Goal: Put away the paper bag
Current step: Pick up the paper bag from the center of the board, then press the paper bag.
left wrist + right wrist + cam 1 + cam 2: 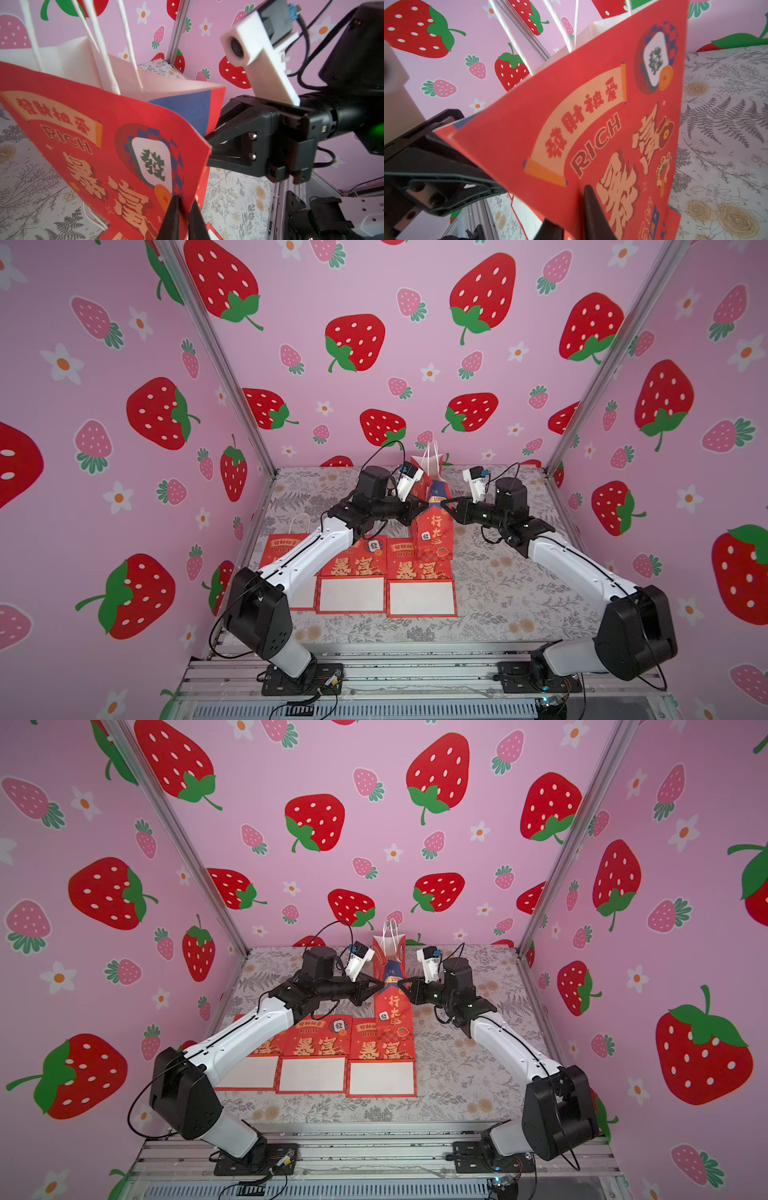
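A red paper bag (432, 531) (392, 1011) with white cord handles (432, 460) stands upright mid-table, its mouth open at the top. My left gripper (426, 506) (381, 986) is at its left side edge. In the left wrist view that gripper (184, 199) is shut, pinching the edge of the bag's printed panel (104, 135). My right gripper (445, 504) (405, 982) meets the opposite edge. In the right wrist view it (571, 205) is shut on the bag's panel (591, 114), with one finger in front and the other behind the paper.
Three flattened red bags lie in a row on the floral cloth in front of the upright one (353, 568) (419, 572) (282, 549), the leftmost partly under my left arm. Strawberry-print walls and metal posts (249, 406) enclose the table.
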Action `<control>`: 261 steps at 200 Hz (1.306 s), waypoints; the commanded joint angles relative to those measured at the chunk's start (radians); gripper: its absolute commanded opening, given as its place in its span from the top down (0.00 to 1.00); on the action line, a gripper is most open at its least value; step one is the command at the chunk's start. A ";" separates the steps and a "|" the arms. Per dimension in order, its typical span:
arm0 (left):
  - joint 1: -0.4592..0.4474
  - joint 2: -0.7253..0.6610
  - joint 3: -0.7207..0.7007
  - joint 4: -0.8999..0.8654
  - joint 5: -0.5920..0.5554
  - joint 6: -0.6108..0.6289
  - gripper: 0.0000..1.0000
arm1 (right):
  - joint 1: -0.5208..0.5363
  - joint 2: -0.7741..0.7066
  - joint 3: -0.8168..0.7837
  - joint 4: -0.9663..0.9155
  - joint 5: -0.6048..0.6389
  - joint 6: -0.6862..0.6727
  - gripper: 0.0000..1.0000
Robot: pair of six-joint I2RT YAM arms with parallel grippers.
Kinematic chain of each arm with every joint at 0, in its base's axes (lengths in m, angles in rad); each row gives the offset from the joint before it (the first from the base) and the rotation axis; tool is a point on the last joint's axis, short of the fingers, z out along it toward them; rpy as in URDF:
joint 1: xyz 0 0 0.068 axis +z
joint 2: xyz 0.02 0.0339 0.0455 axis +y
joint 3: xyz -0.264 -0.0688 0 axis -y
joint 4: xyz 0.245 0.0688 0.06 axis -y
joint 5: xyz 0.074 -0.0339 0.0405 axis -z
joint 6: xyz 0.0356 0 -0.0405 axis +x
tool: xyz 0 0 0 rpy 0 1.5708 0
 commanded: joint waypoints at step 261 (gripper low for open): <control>0.401 -0.288 -0.403 0.597 0.420 -0.361 0.21 | -0.287 -0.282 0.027 0.047 -0.900 0.230 1.00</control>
